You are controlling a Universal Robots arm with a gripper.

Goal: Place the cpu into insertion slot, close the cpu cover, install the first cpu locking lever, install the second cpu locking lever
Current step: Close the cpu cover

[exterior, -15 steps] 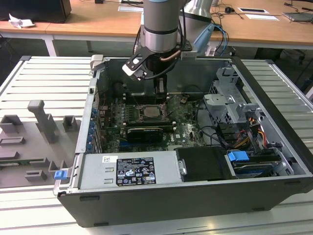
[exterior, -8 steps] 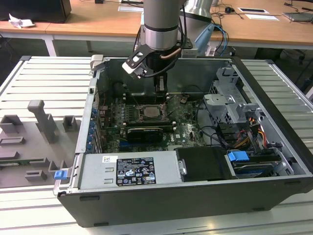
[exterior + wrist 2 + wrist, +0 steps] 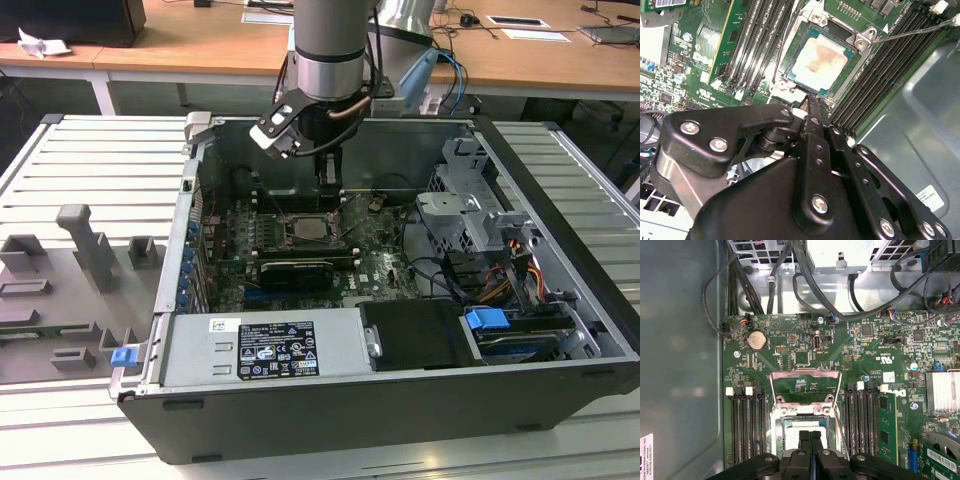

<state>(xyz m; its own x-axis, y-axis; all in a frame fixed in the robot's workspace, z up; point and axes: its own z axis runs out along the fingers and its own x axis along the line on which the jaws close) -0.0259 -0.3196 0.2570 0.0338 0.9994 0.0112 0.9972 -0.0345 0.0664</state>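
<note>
Your gripper (image 3: 810, 434) hangs with its fingers pressed together and nothing between them, low over the insertion slot (image 3: 815, 21). In the exterior view the gripper (image 3: 328, 182) reaches down into the open computer case (image 3: 400, 420), at the far edge of the slot.

The cpu (image 3: 819, 57) already lies in the slot, flat, metal top up. It is square, so it has no long axis. Its edges run parallel to the rows of memory slots on both sides of it.

I judge the chip light, stiff and thin, with a smooth top that gives your fingers little to hold. The contacts beneath it are probably delicate, so touch only its outer edges and never press down off-centre.

The cpu cover (image 3: 805, 373) stands open, tilted up from the side of the slot that faces the coin battery (image 3: 757, 339). Through its window you see the green motherboard (image 3: 805, 347). Its free edge points away from the chip.

The cover looks like thin sheet metal, light but springy at the hinge, and likely to slide under a fingertip. You'd want to bear on the frame bar at its free edge, not through the window.

One thin wire lever (image 3: 912, 32) lies unlatched, angled out across the memory slots.
</note>
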